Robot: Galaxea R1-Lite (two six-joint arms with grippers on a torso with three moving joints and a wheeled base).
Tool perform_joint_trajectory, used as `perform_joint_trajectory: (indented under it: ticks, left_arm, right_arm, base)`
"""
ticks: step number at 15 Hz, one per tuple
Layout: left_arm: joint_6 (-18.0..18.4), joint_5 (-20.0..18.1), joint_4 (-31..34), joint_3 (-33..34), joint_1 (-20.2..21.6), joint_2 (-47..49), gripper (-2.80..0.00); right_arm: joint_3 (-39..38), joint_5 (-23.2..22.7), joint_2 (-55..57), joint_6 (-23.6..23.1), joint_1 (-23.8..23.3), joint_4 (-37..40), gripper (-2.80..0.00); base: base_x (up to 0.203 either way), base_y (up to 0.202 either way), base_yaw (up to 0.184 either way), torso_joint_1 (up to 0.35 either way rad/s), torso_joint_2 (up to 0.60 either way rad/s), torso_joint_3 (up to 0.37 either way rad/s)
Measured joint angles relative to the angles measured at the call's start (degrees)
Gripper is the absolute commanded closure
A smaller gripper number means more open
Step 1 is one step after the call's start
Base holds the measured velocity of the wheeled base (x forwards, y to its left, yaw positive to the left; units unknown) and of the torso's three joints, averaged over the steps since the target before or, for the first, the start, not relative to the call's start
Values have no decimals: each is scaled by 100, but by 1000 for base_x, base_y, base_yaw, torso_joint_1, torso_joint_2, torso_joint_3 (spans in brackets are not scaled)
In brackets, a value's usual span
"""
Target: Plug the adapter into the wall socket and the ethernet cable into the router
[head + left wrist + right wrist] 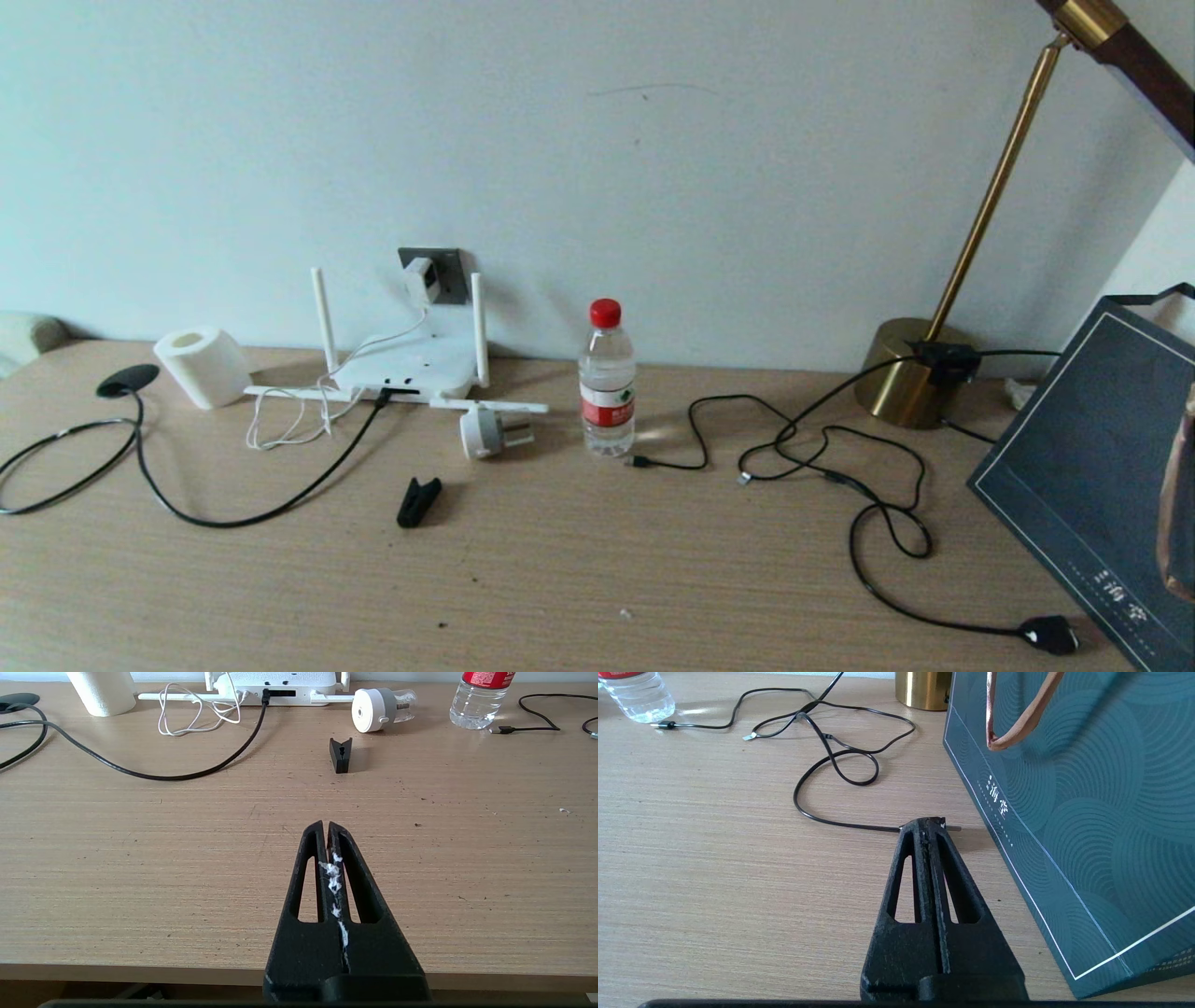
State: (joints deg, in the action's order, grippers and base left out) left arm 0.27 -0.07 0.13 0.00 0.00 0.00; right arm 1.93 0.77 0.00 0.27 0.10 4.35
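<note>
Adapter (pixel 421 279): white cube, seated in wall socket (pixel 448 273) on the wall above the router, thin white cord (pixel 299 415) dropping behind the router and looping on the table in front; seen in head view only. Wall socket: dark grey plate, head view only. Router (pixel 411 367): flat white box at the back of table (pixel 560 560), two antennas upright, two lying flat along its front edge. Ethernet cable (pixel 233 509): black, tip in a front port of the router, running in a wide curve toward the table's left; plugged end clearest in left wrist view (pixel 265 696). Round grey-white plug (pixel 485 432): on its side just right of the router's front. Small black clip (pixel 417 501): loose on the table, nearer than the plug. Water bottle (pixel 607 378): upright, red cap, clear contents visible. Paper roll (pixel 201 366): left of router. Brass lamp (pixel 910 373): far right, thin black cords trailing from it. Dark blue bag (pixel 1087 812): right edge, interior hidden; patterned side and handle shown in right wrist view. Left gripper (pixel 325 828): fingers pressed together, holding nothing, white fluff in the seam, hovering over bare table. Right gripper (pixel 928 823): fingers together, empty, tip just in front of a thin black cord (pixel 840 821) beside the bag; contact not discernible.
</note>
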Motion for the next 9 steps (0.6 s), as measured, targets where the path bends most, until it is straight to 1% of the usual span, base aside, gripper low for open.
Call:
perform_joint_trajectory:
  ticks: [9]
  left_arm:
    - [-2, 0, 3, 0, 0, 0, 0]
  right_arm:
    - [0, 0, 0, -2, 1, 2, 0]
  base:
    - [0, 0, 0, 0, 0, 0]
